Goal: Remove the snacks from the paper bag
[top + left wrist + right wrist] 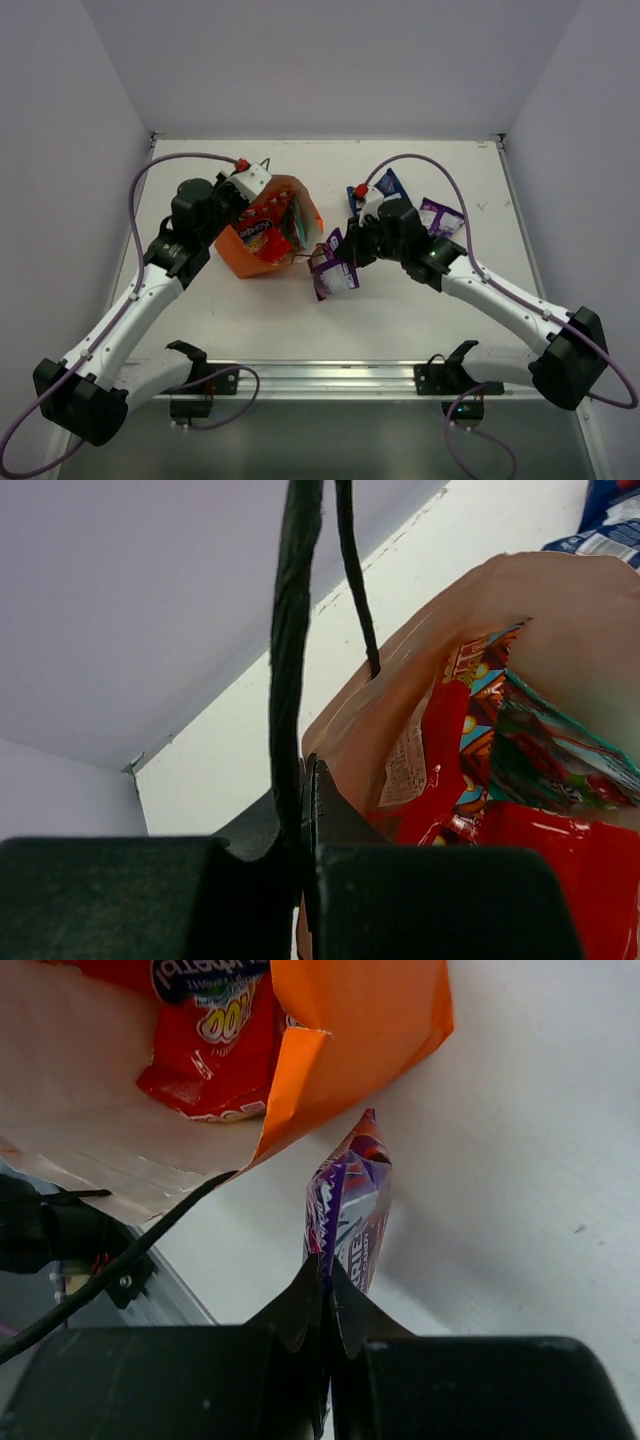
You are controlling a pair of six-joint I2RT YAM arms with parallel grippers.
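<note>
The orange paper bag (pixel 240 255) lies tilted on the table with its mouth open; red snacks (pixel 262 232) and a teal-green one (pixel 560 750) show inside. My left gripper (pixel 252 184) is at the bag's far rim, shut on the bag's thin dark loop handle (pixel 290 680). Just right of the bag, my right gripper (pixel 348 252) is shut on a purple snack packet (pixel 333 270). In the right wrist view that purple packet (pixel 350 1210) hangs outside the bag's orange edge (pixel 360 1030), pinched at its end by my right gripper (pixel 328 1280).
A blue-white packet (pixel 386 185) and another purple packet (pixel 441 217) lie on the white table behind my right arm. The bag's other handle (pixel 130 1250) sticks out toward the purple packet in my right gripper. Grey walls close in the table on three sides.
</note>
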